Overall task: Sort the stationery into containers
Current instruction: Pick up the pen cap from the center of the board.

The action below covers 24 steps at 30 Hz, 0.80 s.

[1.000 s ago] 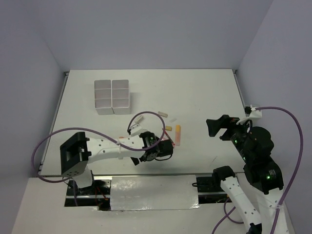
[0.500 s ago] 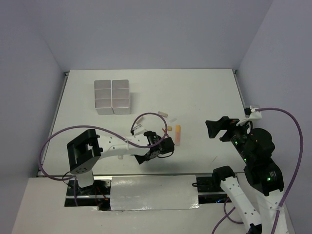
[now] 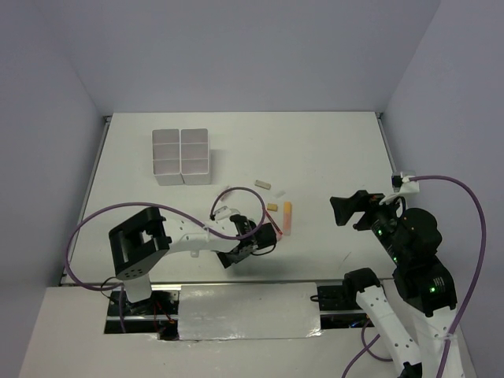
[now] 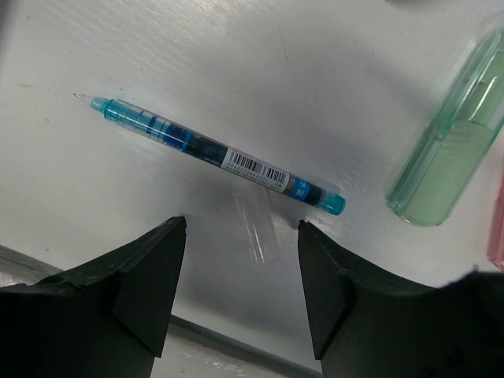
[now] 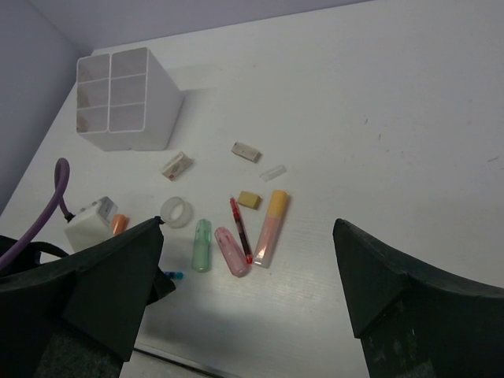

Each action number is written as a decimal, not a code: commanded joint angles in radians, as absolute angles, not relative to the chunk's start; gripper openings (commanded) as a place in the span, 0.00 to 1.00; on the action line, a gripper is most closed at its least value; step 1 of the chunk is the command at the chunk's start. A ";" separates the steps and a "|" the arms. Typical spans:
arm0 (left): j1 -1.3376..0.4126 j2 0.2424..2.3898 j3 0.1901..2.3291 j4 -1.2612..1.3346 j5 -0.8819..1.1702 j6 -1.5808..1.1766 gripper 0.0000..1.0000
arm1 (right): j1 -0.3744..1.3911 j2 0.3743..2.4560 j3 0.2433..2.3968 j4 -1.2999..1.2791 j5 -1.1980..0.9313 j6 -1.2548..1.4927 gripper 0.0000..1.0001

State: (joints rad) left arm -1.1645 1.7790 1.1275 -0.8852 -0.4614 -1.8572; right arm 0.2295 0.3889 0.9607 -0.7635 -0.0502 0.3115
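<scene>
**Left jaws parted just short of the blue pen**

My left gripper (image 4: 240, 236) sits low over the table (image 4: 331, 63) near its front edge. Its jaws are parted to a middling gap with only bare surface between the fingers, and they hold nothing. Just beyond the fingertips lies the blue pen (image 4: 213, 153), flat and slantwise, touching neither finger. To the pen's right is the green marker (image 4: 449, 161). A sliver of the pink marker (image 4: 496, 228) shows at the edge of my left wrist view.

My right gripper (image 5: 248, 223) is raised over the table's right side, jaws spread wide and empty. From there I see the green and pink markers lying side by side. A thin red pen (image 5: 240, 228) is just beside the pink one, and next to that is the orange marker (image 5: 268, 227), all roughly parallel.

Farther out, the tape ring (image 5: 176, 212) rests flat near the green marker's far end. A small tan block (image 5: 250, 199) lies just left of the orange marker's far end. Beyond these are two beige blocks (image 5: 176, 165) (image 5: 246, 151) and a small clear piece (image 5: 273, 172), each apart from the others.

Farthest off, at the table's far left, stands the white organiser box (image 5: 142, 126), well apart from the loose stationery. I cannot tell what its six compartments hold.
</scene>
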 commanded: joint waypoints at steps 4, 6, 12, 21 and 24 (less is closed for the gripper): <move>-1.149 1.781 1.075 -0.824 -0.422 -1.838 0.63 | 0.235 0.385 0.960 -0.727 -0.066 0.291 0.95; -1.147 1.782 1.065 -0.821 -0.416 -1.838 0.63 | 0.236 0.385 0.959 -0.726 -0.066 0.291 0.95; -1.147 1.805 1.037 -0.798 -0.374 -1.821 0.53 | 0.236 0.379 0.960 -0.724 -0.063 0.290 0.95; -1.149 1.763 0.959 -0.741 -0.336 -1.815 0.21 | 0.236 0.380 0.960 -0.716 -0.078 0.293 0.94; -1.154 1.734 0.950 -0.735 -0.336 -1.804 0.01 | 0.236 0.383 0.951 -0.707 -0.098 0.298 0.94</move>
State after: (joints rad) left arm -1.1522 1.7012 1.0088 -0.7845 -0.4107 -1.8050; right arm 0.2295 0.3820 0.9600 -0.7612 -0.0708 0.3016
